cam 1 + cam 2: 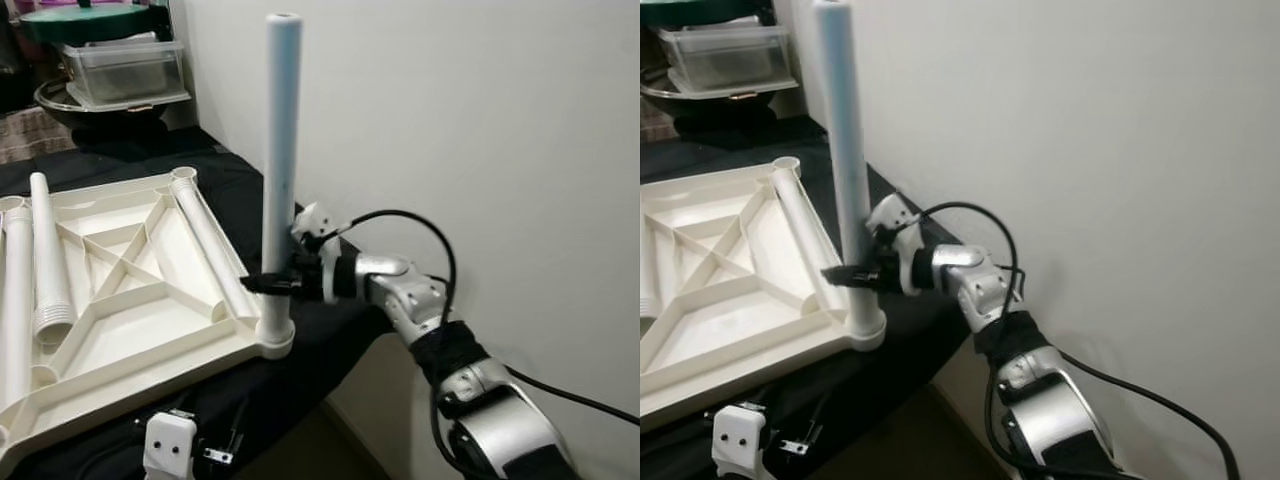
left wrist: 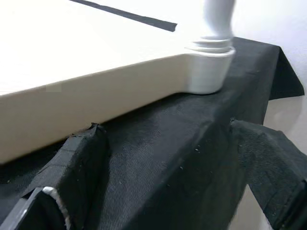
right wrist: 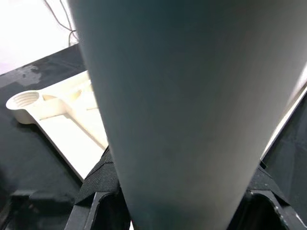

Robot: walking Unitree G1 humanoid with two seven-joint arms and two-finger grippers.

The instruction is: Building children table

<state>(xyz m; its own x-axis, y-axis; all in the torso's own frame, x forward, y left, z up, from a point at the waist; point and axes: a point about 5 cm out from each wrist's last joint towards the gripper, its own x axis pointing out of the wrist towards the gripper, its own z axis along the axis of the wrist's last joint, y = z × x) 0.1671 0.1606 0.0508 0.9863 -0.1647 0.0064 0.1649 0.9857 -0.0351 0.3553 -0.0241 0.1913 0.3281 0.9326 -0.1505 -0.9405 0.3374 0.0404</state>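
Gripping upright leg (image 1: 280,150) low with right end effector (image 1: 272,283) — fingers clamped on it, leg seated in corner socket (image 1: 275,335) of upturned tabletop (image 1: 130,300) on table. I'd keep leg vertical while twisting — avoid cross-threading.

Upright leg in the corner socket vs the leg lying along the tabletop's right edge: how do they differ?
The upright leg stands in a corner socket, pale blue-white; the lying leg rests flat on the upturned tabletop, cream. The right gripper clamps the upright leg near its base; nothing grips the lying leg. Both are plain round tubes.
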